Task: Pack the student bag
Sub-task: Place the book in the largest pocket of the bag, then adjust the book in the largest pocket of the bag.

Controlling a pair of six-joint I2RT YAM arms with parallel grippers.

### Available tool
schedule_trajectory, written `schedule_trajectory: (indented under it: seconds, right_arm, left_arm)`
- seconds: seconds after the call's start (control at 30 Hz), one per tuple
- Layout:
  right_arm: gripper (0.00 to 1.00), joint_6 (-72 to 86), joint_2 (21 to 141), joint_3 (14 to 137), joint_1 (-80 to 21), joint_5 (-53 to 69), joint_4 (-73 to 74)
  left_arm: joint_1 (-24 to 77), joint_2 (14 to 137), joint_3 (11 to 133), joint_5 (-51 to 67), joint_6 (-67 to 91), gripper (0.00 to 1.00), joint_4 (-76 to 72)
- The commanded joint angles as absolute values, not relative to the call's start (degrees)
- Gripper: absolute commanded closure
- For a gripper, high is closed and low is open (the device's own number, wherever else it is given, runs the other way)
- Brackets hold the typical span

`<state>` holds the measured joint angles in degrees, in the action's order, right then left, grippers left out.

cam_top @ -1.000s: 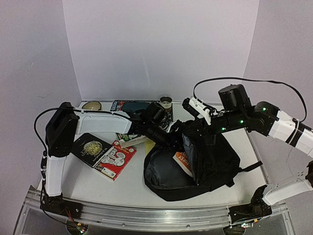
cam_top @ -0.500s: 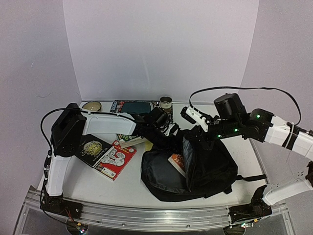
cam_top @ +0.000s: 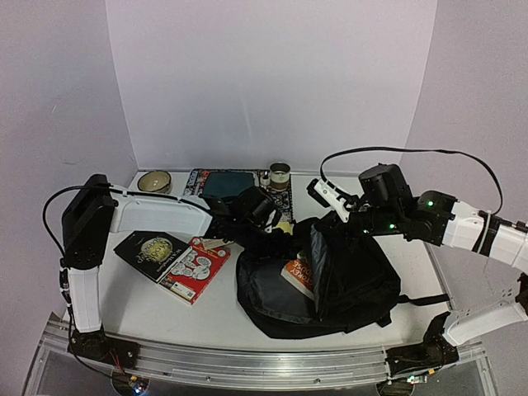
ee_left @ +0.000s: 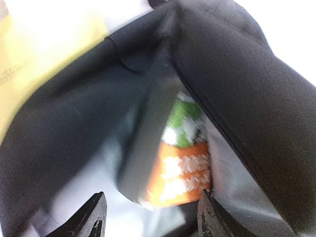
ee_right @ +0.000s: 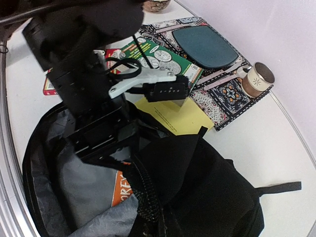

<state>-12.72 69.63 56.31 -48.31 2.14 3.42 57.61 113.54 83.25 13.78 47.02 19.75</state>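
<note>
In the student bag (cam_top: 355, 285) a book (cam_top: 298, 275), other books (cam_top: 191, 266) to its left, cup (cam_top: 280, 173) behind

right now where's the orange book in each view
Top external: orange book mid-frame, inside the student bag.
Left wrist: orange book lower centre, under a black flap.
Right wrist: orange book at the bottom, left of centre.
Shared landmark: the student bag's black fabric around it.

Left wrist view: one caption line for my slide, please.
Open left gripper facing the student bag, orange book inside.
</note>
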Motion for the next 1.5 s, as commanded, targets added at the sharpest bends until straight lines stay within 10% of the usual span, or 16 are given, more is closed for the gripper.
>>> schedule_trajectory:
  seconds: [0.0, 0.57, 0.93, 1.47]
  right_arm:
    - [1.00, -11.4, 69.2, 56.9, -48.5, 0.2, -1.1]
    - [1.00, -11.0, 70.7, 58.1, -48.4, 3.3, -2.3]
    - [1.00, -11.8, 71.1, 57.9, -48.4, 5.1, -2.3]
    - [1.00, -11.9, 71.3, 58.0, -48.4, 6.0, -1.9]
  left_arm:
    - [61.4, 109.2, 80.4, 8.9, 55.2, 0.34, 15.9]
    - [62.8, 115.8, 74.5, 9.6, 68.3, 0.39, -2.7]
    - [62.2, 116.1, 76.5, -0.6, 67.4, 0.68, -2.9]
    - [60.8, 123.9, 89.0, 3.7, 55.7, 0.69, -2.7]
